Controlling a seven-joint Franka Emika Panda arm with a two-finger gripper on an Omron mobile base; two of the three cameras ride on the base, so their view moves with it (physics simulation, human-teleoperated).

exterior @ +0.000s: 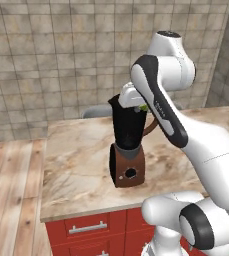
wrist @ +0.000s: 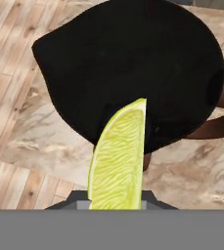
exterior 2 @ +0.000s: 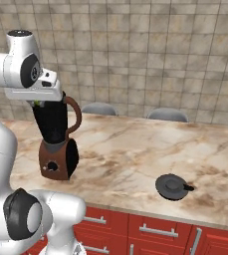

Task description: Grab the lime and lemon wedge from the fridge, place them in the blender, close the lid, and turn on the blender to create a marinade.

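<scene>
The blender (exterior: 128, 150) stands on the marble counter (exterior: 76, 165), brown base below and tall black jug open at the top. My gripper (exterior: 140, 107) hangs just above the jug's mouth, shut on the lemon wedge (wrist: 118, 161). In the hand view the yellow-green wedge points down over the jug's dark opening (wrist: 133, 63). A sliver of the wedge (exterior 2: 37, 103) peeks out under the hand over the blender (exterior 2: 56, 144). The lid (exterior 2: 171, 186) lies flat on the counter, well to the blender's right. The lime is hidden and the fridge is out of view.
Two grey chair backs (exterior 2: 98, 108) (exterior 2: 168, 114) rise behind the counter's far edge. Red cabinets (exterior: 86, 227) with silver handles run under the front edge. Wood floor (exterior: 11, 190) lies to the counter's left. A tiled wall closes the back.
</scene>
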